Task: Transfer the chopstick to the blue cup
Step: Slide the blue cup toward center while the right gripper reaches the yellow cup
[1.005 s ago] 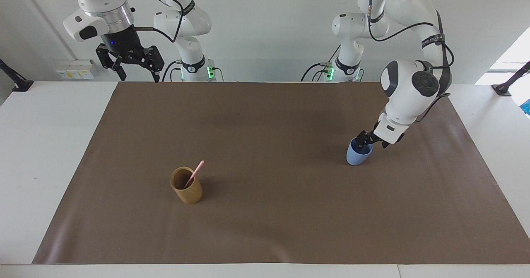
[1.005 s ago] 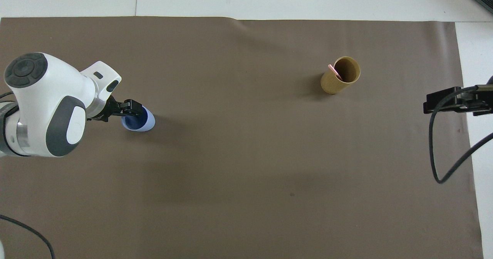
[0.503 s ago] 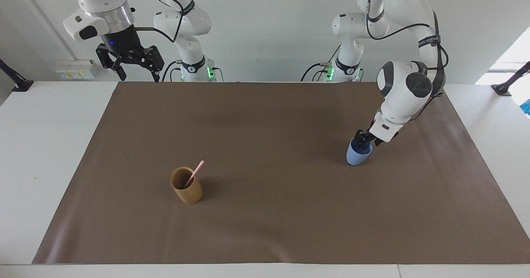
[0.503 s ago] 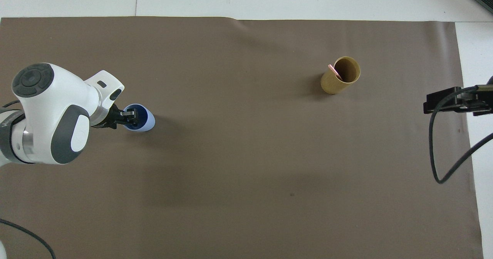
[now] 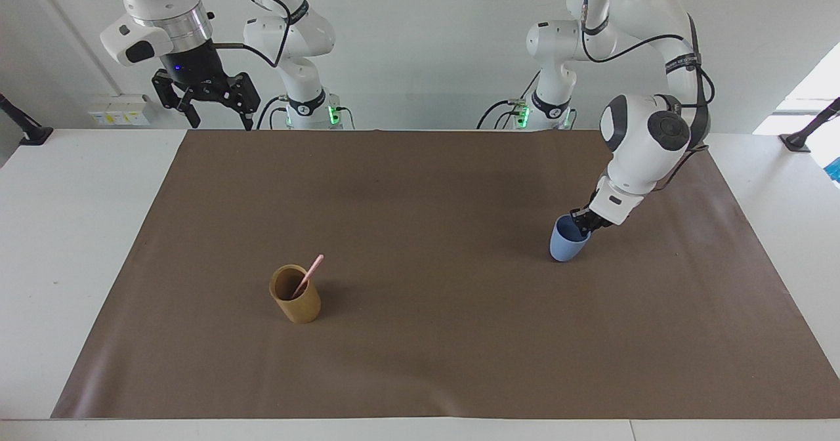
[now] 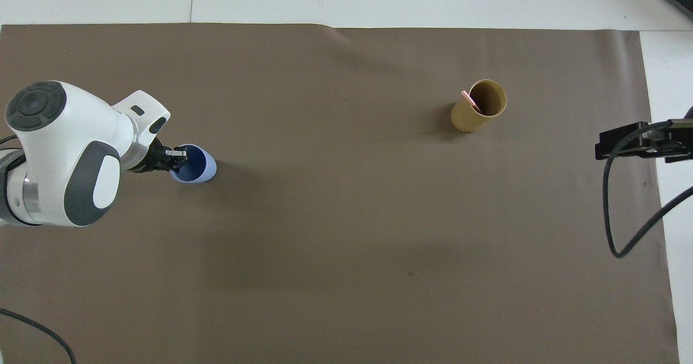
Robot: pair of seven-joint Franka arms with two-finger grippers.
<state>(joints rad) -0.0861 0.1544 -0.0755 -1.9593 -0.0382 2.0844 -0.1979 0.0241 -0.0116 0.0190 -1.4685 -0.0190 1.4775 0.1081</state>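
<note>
Right gripper: I see it hanging high about midway between the robots' edge of the table and the opposite edge, at the right arm's end, above the brown mat near its edge. Its fingers stand spread and they carry nothing. This arm waits.

Left gripper: I see it reaching down to the blue cup, its tips at the part of the rim that is nearest the left arm's end of the table. The fingers are clenched on that rim, one tip inside the cup's mouth. In the overhead view the same gripper sits on the rim of the cup, on the side toward the left arm.

Blue cup: it sits on the mat toward the left arm's end of the table, standing upright. I cannot tell whether its base is lifted off the mat.

Tan cup: it stands upright on the mat toward the right arm's end, farther from the robots than the blue cup and well apart from it.

Chopstick: it is in the tan cup, leaning on the rim, with its pink upper end sticking out above the cup. From overhead only a short pink piece shows at the rim of the tan cup. No gripper is near it.
</note>
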